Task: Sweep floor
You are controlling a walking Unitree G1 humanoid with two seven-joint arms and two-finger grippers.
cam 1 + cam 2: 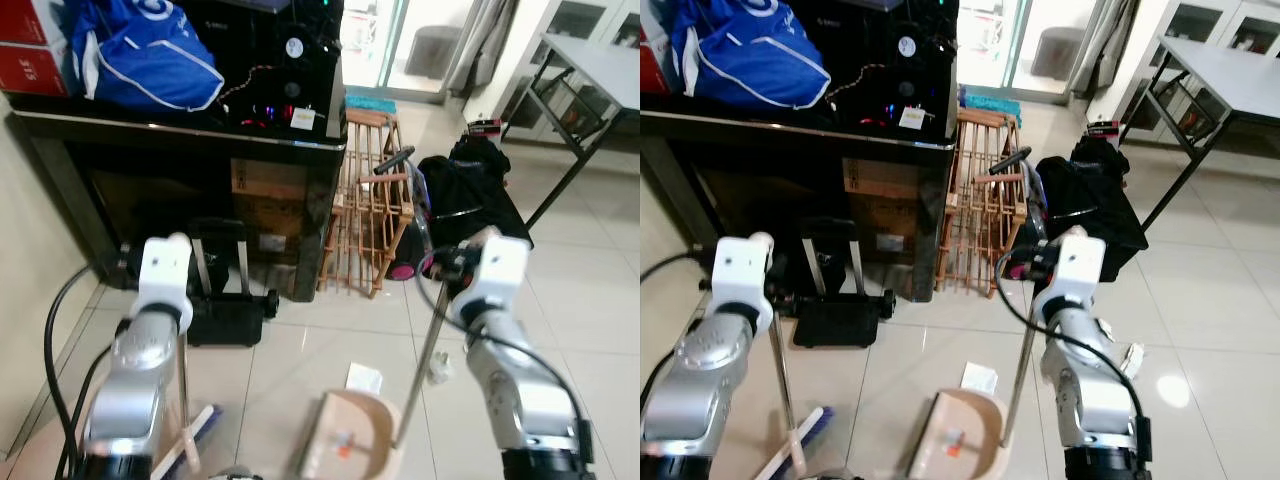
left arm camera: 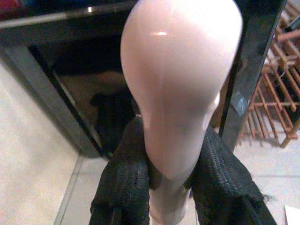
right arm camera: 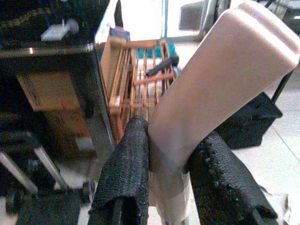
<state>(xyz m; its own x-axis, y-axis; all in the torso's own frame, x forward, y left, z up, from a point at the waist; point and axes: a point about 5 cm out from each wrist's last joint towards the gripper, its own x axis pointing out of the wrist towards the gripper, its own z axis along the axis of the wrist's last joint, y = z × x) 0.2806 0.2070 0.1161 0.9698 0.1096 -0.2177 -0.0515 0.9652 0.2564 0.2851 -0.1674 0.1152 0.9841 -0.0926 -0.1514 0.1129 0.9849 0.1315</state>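
My left gripper (image 2: 171, 138) is shut on the pale pink top of the broom handle (image 2: 180, 79). The broom's thin pole (image 1: 186, 400) runs down beside my left arm to the broom head (image 1: 196, 432) on the tiles. On the beige dustpan handle (image 3: 220, 84), my right gripper (image 3: 174, 136) is shut. Its metal pole (image 1: 422, 370) slants down to the beige dustpan (image 1: 352, 438), which rests on the floor between my arms with an orange and white label inside. A white paper scrap (image 1: 363, 377) lies just beyond the pan. A small crumpled piece (image 1: 440, 370) lies right of the pole.
A black cabinet (image 1: 190, 180) with a blue bag (image 1: 140, 50) stands ahead on the left, a black trolley case (image 1: 225, 310) at its foot. A wooden rack (image 1: 365, 215) and black bags (image 1: 470, 190) stand ahead. A grey table (image 1: 590, 75) is far right, a wall close left.
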